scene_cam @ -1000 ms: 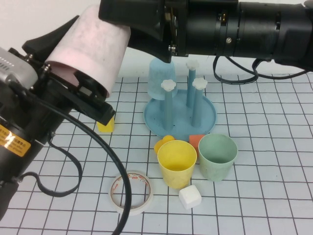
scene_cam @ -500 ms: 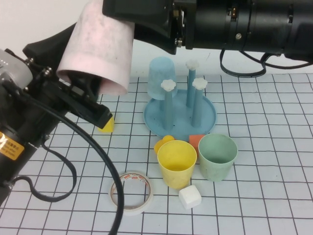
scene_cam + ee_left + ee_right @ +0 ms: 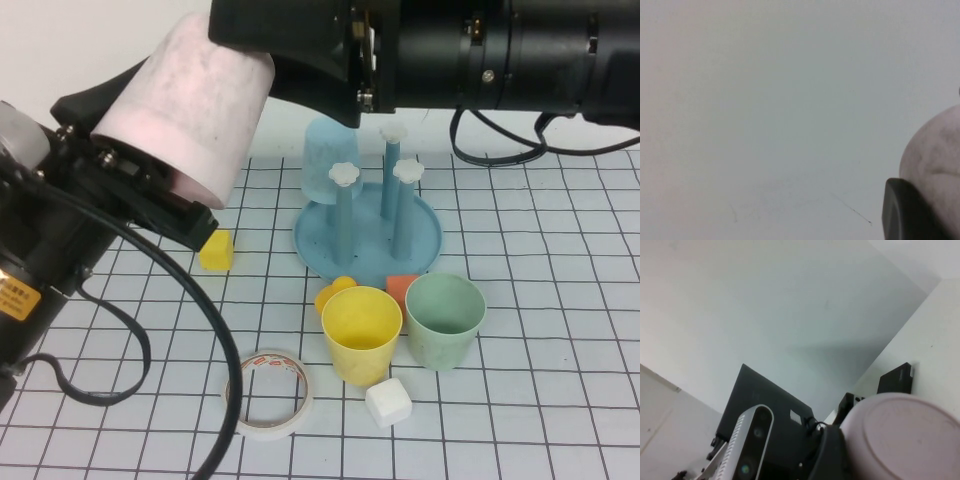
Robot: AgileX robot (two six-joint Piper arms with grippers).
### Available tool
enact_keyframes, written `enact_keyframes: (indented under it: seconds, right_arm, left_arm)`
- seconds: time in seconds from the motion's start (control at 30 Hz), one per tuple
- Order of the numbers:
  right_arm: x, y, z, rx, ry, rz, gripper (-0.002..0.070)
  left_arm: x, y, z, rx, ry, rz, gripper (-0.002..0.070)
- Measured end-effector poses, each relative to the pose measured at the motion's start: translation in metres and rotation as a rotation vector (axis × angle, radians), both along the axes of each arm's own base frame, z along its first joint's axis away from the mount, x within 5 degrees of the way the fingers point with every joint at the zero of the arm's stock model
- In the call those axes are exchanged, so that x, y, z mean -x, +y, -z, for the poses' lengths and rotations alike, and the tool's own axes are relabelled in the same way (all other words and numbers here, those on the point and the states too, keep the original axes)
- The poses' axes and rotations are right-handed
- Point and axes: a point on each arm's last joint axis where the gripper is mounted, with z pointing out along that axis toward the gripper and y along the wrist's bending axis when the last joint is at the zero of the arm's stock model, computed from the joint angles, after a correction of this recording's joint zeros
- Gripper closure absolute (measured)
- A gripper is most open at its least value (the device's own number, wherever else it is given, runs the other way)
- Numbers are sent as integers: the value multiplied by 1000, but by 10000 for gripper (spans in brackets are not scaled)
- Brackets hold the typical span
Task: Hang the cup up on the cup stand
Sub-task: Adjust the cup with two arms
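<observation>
The pale pink cup [image 3: 190, 100] is held high in the air over the table's left, tilted, base up and to the right. My left gripper [image 3: 165, 195] grips it at the mouth end from below; one dark finger [image 3: 905, 212] lies against the cup's wall [image 3: 940, 150]. My right gripper [image 3: 262, 55] reaches in from the upper right and is open at the base end; the cup's round base [image 3: 910, 440] fills its wrist view, with a finger [image 3: 832, 457] pressed to its side. The blue cup stand [image 3: 420, 255] sits on the table behind the middle, below and right of the cup.
A light blue cup [image 3: 325, 160] hangs upside down on a rear peg of the stand. A yellow cup [image 3: 360, 335] and a green cup [image 3: 443, 320] stand in front of it. A tape roll [image 3: 267, 392], a white cube [image 3: 388, 402] and a yellow block [image 3: 216, 250] lie around.
The cup swung more upright half a second ago and has tilted back, mouth toward my left arm. The right arm shifted slightly right. Things on the table have not moved.
</observation>
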Motion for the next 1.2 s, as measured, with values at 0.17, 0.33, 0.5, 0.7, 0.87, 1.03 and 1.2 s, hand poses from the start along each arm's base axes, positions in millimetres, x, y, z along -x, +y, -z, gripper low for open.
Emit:
enact_keyframes:
  seconds: [0.17,0.33,0.5,0.7,0.87,1.03,1.2]
  right_arm:
    - [3,8,-1,5,-6,31,129]
    - [6,11,-3,3,7,51,127]
    - [6,14,-3,3,22,63,126]
    - [12,21,-5,9,13,72,123]
    - [14,23,-7,7,11,83,122]
    - [14,24,-7,8,11,89,122]
    - [14,24,-7,7,13,94,122]
  left_arm:
    - [-1,2,0,18,9,-12,624]
    - [-1,3,0,25,12,-16,624]
    - [-2,3,-1,30,13,-19,624]
    - [-1,5,-1,57,-3,-22,624]
    - [-1,6,-2,76,-7,-28,624]
    - [-2,7,-2,95,4,-34,624]
    - [-2,9,-2,121,17,-47,625]
